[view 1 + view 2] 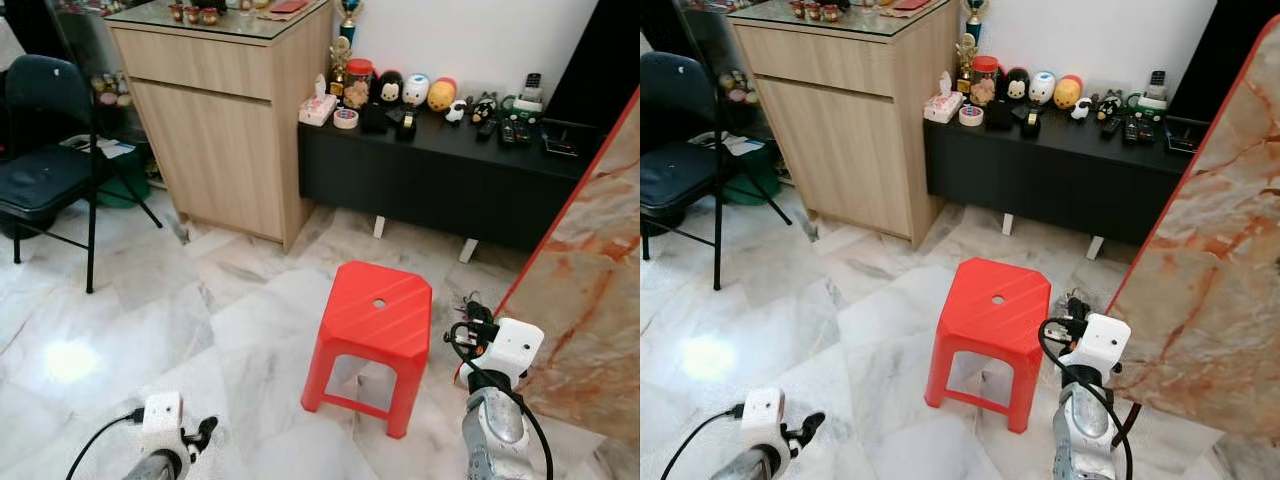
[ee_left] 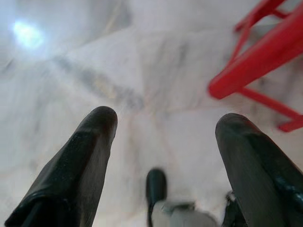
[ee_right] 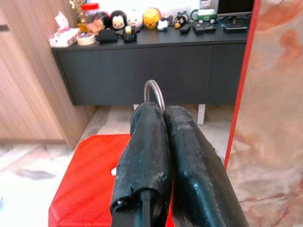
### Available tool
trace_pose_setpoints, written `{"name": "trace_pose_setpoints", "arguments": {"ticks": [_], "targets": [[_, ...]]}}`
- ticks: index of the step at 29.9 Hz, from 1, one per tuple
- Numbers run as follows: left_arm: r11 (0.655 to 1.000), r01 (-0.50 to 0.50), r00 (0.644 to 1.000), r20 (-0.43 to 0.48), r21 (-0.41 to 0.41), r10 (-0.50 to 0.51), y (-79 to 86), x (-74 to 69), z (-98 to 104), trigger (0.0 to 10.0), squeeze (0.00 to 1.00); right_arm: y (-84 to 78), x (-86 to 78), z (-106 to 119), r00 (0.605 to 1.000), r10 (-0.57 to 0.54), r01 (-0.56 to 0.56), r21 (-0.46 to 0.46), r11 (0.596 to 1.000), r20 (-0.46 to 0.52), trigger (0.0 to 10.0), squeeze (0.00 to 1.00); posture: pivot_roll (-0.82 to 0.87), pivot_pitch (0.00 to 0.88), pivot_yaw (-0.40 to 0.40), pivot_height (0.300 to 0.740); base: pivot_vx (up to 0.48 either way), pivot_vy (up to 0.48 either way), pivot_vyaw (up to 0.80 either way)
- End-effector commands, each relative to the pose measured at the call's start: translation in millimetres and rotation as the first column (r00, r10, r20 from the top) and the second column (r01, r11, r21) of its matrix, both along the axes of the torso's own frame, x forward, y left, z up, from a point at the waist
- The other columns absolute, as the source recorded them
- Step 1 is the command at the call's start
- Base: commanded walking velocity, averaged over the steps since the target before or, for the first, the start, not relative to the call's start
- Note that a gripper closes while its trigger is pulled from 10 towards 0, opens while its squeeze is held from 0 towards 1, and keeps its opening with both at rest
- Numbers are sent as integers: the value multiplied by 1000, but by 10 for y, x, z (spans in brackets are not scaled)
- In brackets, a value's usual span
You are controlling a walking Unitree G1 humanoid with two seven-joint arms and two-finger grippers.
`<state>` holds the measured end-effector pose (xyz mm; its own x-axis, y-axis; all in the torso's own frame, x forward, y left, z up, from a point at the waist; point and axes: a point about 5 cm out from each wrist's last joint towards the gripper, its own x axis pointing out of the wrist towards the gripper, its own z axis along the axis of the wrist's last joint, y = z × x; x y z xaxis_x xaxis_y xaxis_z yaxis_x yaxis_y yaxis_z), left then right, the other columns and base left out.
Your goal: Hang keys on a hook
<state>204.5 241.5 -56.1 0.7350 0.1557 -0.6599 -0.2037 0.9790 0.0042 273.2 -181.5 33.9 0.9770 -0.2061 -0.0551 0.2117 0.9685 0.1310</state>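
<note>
Steel key ring point(image 3: 154, 96) half-hidden, right tool point(image 3: 163, 111) pinching

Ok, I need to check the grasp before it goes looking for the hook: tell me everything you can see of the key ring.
The key ring is a thin loop of silver metal. It stands upright, pinched between the shut black fingers of the right end effector, its upper arc poking out above their tips. Its lower part and any keys are hidden. It is held just to the right of the red stool.

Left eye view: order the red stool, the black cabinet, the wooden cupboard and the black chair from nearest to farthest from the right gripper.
From the right gripper, shut on a key ring:
1. Red stool, just to its left.
2. Black cabinet, ahead against the wall.
3. Wooden cupboard, ahead and left.
4. Black chair, far left.
</note>
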Motion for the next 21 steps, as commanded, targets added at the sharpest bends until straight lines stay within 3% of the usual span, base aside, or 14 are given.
{"name": "trace_pose_setpoints", "arguments": {"ticks": [1, 4, 13, 16, 21], "targets": [[999, -30, 998, -61, 23, 32, 50, -146, -80, 10000, 0, 19, 5, 50, 1000, 11, -10, -23, 1000, 21, 10000, 0, 34, 0, -63, 740, 0, 0, 0], [997, -58, 993, -104, 47, 62, 119, -276, -131, 10000, 0, 35, -12, 54, 1000, 14, -13, -25, 1000, 22, 10000, 0, 27, 0, -59, 740, 0, 0, 0], [983, -177, 975, -131, 51, 182, 316, -489, -165, 10000, 0, 30, -57, 54, 999, 51, -51, -35, 998, 13, 10000, 0, 17, 0, -56, 740, 0, 0, 0], [971, -238, 963, -122, 23, 239, 332, -512, -170, 10000, 0, 35, -56, 28, 999, 37, -37, 4, 999, -5, 10000, 0, 19, 0, -54, 740, 0, 0, 0], [974, -226, 970, -91, -11, 224, 285, -443, -152, 10000, 0, 82, -35, 37, 998, 61, -61, -26, 998, -7, 10000, 0, 20, 0, -51, 740, 0, 0, -786]]}}
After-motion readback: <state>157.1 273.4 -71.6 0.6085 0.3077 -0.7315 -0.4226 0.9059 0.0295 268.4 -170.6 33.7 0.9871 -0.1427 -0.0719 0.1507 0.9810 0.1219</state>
